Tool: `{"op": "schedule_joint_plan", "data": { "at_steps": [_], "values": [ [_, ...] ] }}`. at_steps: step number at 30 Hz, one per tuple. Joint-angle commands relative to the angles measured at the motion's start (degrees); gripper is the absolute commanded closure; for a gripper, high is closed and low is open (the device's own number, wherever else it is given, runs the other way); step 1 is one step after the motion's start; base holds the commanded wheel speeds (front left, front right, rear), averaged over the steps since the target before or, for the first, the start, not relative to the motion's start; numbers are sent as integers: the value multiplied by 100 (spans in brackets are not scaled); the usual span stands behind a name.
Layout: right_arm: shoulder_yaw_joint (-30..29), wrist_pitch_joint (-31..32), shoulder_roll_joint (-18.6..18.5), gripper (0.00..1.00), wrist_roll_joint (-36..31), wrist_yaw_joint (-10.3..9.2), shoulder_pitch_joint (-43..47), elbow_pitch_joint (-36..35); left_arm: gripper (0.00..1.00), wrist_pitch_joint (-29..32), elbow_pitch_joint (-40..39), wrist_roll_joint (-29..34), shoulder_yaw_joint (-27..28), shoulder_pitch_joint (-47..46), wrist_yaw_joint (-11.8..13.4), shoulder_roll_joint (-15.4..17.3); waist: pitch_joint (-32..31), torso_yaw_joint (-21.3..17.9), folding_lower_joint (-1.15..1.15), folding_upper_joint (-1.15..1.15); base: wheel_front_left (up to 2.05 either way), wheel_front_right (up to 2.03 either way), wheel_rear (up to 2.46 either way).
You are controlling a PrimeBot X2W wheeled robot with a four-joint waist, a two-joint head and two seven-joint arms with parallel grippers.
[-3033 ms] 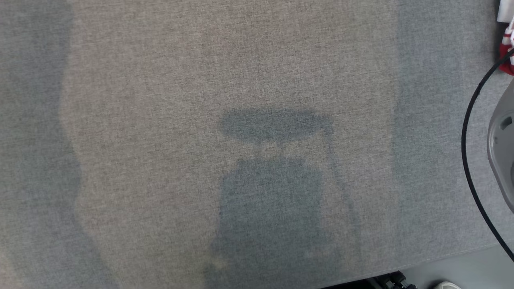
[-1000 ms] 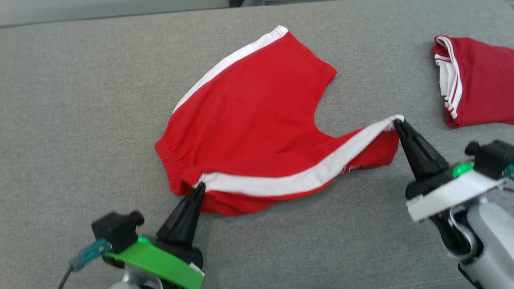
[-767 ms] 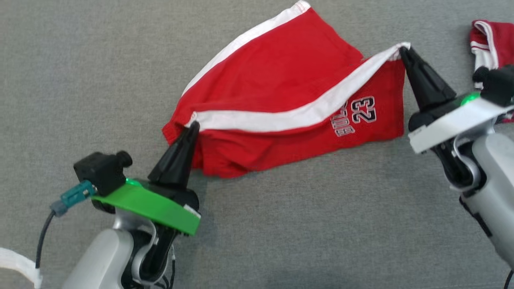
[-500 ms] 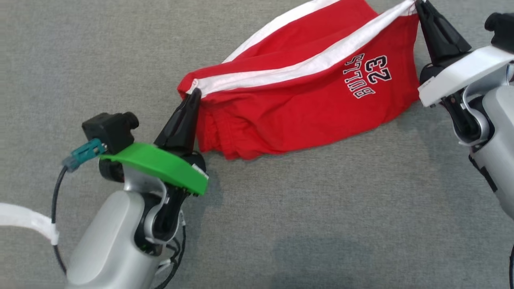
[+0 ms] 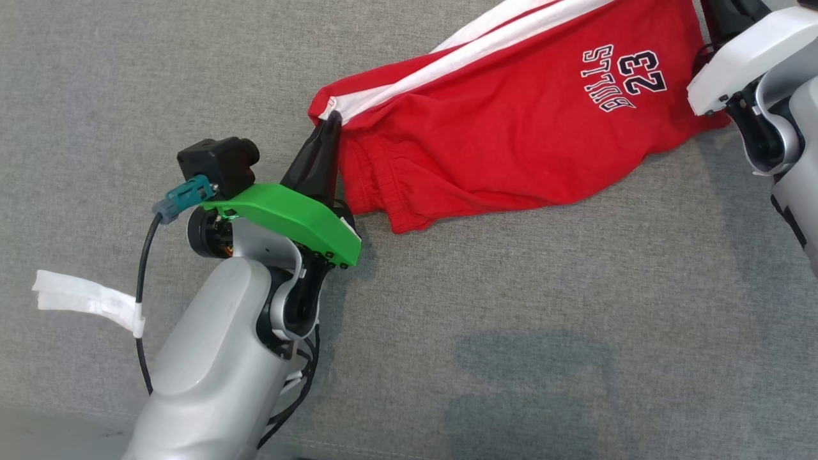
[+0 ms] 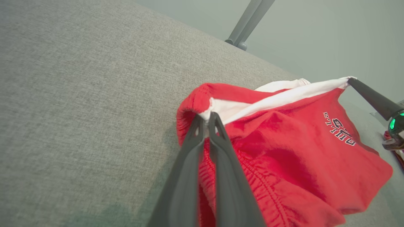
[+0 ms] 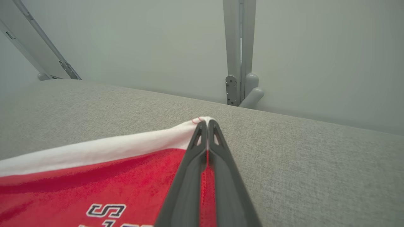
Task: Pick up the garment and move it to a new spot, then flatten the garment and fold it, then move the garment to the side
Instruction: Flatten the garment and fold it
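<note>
While a white tape tag (image 5: 83,299) hangs off the black cable (image 5: 142,281) at the far left of the head view, the pale left forearm (image 5: 211,377) rises from the bottom edge. It carries a green plate (image 5: 287,214) and a black wrist camera (image 5: 217,160). Just right of these, the left gripper (image 5: 330,122) has its two dark fingers pressed together on the red basketball shorts (image 5: 511,134). It pinches the corner where the gathered waistband (image 5: 361,182) meets the white side stripe (image 5: 486,41).

The left wrist view shows that pinch from close by: both fingers (image 6: 189,164) meet on the white cloth, with red fabric bunched around the tips.

From that corner the stripe runs taut, up and to the right. The shorts span the upper middle of the head view, over the grey upholstered surface (image 5: 192,64). Below the stripe the red cloth sags in loose folds, and its lower edge lies on the surface. A soft dark shadow (image 5: 530,364) sits on the bare grey nearer the robot.

Further right, the print "BULLS 23" (image 5: 623,76) shows in dark letters with white outlines, turned sideways.

At the upper right a white plate (image 5: 741,57) and the right arm's pale joint (image 5: 799,191) enter the head view. In the right wrist view the right gripper (image 7: 206,123) is clamped tight on the far end of the white stripe. Beyond it stand a grey upright post (image 7: 238,50) and a pale wall (image 7: 315,47).
</note>
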Motion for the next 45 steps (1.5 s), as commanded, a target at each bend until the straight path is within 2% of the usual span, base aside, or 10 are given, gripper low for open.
{"op": "schedule_joint_plan", "data": {
  "at_steps": [1,14,16,17,18,19,20,32,39,45],
  "values": [
    [115,17,35,100,35,-5,-113,79,100,-16,119,-23,-27,-139,-37,-25,3,-8,0,27,0,0,0],
    [696,-236,154,100,-184,-5,-506,421,97,-127,570,78,-17,-341,115,-69,-58,-69,0,27,0,0,0],
    [729,-294,241,100,-235,-5,-540,504,85,-132,604,80,-13,-342,159,-61,-75,-82,0,27,0,0,0],
    [759,-330,268,77,-268,-5,-568,538,69,-123,623,59,-12,-330,162,-67,-83,-88,0,27,0,0,0],
    [779,-342,295,35,-275,-5,-580,581,54,-97,642,30,-13,-312,167,-78,-95,-95,0,27,0,0,0],
    [809,-363,331,0,-294,-5,-578,623,19,-94,648,10,-16,-295,148,-86,-117,-108,0,27,0,0,0],
    [858,-374,376,0,-309,-5,-575,642,0,-110,646,-11,-6,-271,138,-90,-142,-126,0,27,0,0,0],
    [1311,-349,327,0,-101,-5,-147,37,0,-413,-183,244,68,444,367,442,-688,-452,0,27,0,0,0],
    [1239,359,3,0,-76,-5,292,16,0,-1003,-1213,983,-200,1426,641,963,-1039,-523,0,27,0,0,0],
    [823,947,-44,0,-241,-5,408,432,0,-1245,-1401,1559,-397,1787,725,1015,-931,-278,0,27,0,0,0]
  ]
}}
